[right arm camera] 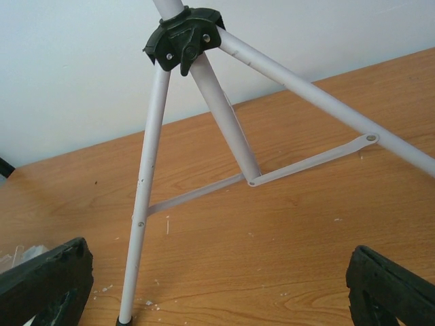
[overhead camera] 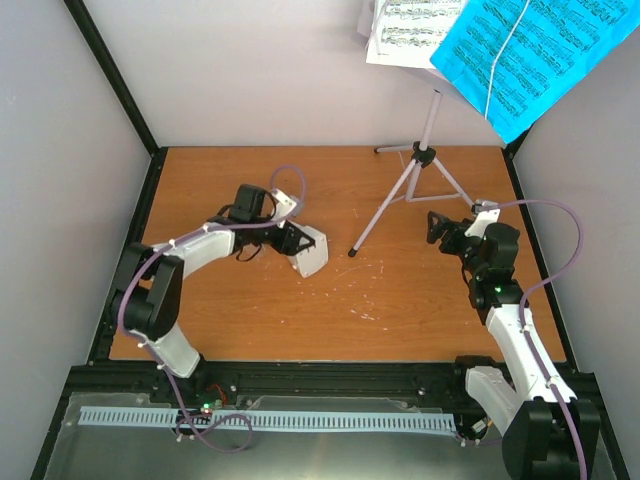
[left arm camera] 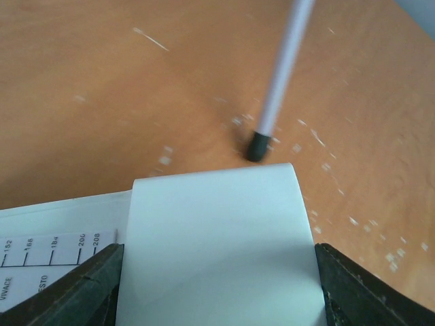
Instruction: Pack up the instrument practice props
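Observation:
The white pyramid metronome [overhead camera: 309, 252] is held tilted above the table, left of centre. My left gripper [overhead camera: 292, 241] is shut on it. In the left wrist view its white body [left arm camera: 217, 244] fills the gap between both fingertips [left arm camera: 92, 285], and its tempo scale shows at the lower left. The lilac music stand [overhead camera: 424, 155] stands at the back right, and its legs [right arm camera: 146, 176] show in the right wrist view. White pages [overhead camera: 410, 35] and bright-blue pages [overhead camera: 535, 50] lie on its tray, which they hide. My right gripper [overhead camera: 440, 228] is open and empty, facing the tripod from the right [right arm camera: 217, 292].
One black tripod foot [left arm camera: 257, 147] rests on the table just beyond the metronome. The wooden table [overhead camera: 330, 310] has small white scuffs near its middle. Grey walls and a black frame bound it on three sides.

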`<move>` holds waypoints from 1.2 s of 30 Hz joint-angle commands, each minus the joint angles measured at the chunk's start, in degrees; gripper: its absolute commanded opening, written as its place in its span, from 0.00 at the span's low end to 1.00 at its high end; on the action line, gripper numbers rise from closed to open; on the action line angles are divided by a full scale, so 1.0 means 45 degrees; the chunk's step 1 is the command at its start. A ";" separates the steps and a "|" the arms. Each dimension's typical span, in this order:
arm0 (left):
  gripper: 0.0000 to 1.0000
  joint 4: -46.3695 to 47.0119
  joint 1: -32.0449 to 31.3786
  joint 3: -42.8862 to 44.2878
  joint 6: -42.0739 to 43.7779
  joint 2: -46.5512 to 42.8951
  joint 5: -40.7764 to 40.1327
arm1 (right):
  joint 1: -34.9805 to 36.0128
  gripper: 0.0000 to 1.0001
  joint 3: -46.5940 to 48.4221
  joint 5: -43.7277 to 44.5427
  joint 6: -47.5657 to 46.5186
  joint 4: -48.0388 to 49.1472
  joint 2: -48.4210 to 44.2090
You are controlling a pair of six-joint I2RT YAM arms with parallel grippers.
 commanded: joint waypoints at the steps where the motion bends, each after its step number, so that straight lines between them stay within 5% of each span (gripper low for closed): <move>1: 0.62 0.0473 -0.1216 -0.1127 -0.0045 -0.1251 -0.0120 | 0.0000 1.00 0.0021 -0.0479 -0.0166 0.0208 0.0167; 11: 0.64 0.0774 -0.3318 -0.2430 -0.0862 -0.2628 -0.0152 | -0.0013 1.00 0.0083 -0.1049 -0.0035 0.0261 0.0526; 19: 0.98 0.1843 -0.3581 -0.2883 -0.1599 -0.3790 0.0581 | -0.0007 1.00 0.0659 -0.2089 0.0192 -0.0140 0.1360; 22: 0.99 0.2308 -0.3581 -0.3047 -0.2200 -0.4658 0.0197 | 0.0005 0.99 0.0906 -0.2827 0.0383 -0.0348 0.1587; 30: 0.99 0.1780 -0.2765 -0.3244 -0.5655 -0.5700 -0.3193 | 0.0583 0.86 0.1124 -0.5397 0.1565 -0.0233 0.2657; 36: 0.99 0.1836 -0.1712 -0.4459 -0.7050 -0.6514 -0.3660 | 0.3748 0.68 0.0728 -0.4567 0.1427 -0.0024 0.3963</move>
